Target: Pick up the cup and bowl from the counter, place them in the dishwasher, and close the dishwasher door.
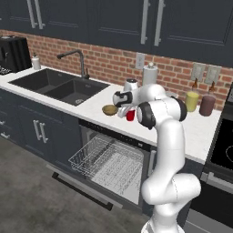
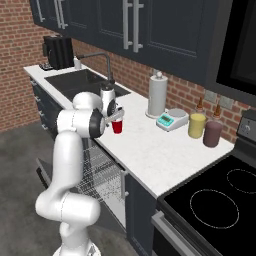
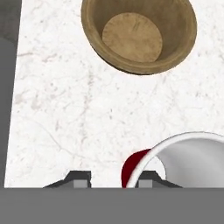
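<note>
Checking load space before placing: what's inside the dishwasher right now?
The dishwasher stands open, door down, with a silver wire rack pulled partly out; no dishes are visible in it. In the right base view the arm covers its left part, and the cavity behind the rack is dark.

From my hand's camera, the cup [image 3: 192,159] runs off the bottom and right edges, and the bowl [image 3: 139,35] is cut by the top edge. In the left base view my arm hides the top of the cup, so whether my hand [image 3: 113,179] grips its wall I cannot tell.
</note>
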You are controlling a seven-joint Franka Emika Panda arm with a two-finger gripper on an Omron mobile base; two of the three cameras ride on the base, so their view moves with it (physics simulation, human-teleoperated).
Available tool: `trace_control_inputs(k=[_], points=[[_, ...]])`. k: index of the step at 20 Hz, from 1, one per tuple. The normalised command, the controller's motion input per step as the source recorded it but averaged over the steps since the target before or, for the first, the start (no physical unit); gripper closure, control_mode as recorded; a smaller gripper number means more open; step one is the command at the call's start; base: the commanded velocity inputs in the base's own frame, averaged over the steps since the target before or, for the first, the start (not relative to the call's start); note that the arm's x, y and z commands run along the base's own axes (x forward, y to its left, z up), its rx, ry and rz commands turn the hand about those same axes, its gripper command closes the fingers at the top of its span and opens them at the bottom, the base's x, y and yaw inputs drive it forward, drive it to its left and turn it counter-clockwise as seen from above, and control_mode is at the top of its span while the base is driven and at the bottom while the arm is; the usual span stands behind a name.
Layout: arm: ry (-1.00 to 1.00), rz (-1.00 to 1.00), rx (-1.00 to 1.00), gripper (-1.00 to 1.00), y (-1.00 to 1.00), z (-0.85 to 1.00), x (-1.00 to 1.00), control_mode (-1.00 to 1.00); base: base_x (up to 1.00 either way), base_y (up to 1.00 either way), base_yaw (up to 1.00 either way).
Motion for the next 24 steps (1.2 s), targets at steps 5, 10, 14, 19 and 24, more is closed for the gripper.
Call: trace_control_inputs(k=[5,10,14,19,24], points=[[0.15,0.0,0.0,1.0,0.18,0.0,-0.06,-1.0,0.0,0.0,0.0],[0.13,-0.08,-0.03,1.0,0.69,0.08,-0.53,-1.0,0.0,0.0,0.0],[0.03,-0.13,-0.02,1.0,0.97,0.29,-1.0,-1.0,0.0,0.0,0.0],[0.0,-0.05,-0.07,1.0,0.96,0.05,-1.0,-1.0,0.0,0.0,0.0],[-0.03,0.01,-0.17,1.0,0.9,-0.13,-1.0,-1.0,0.0,0.0,0.0]])
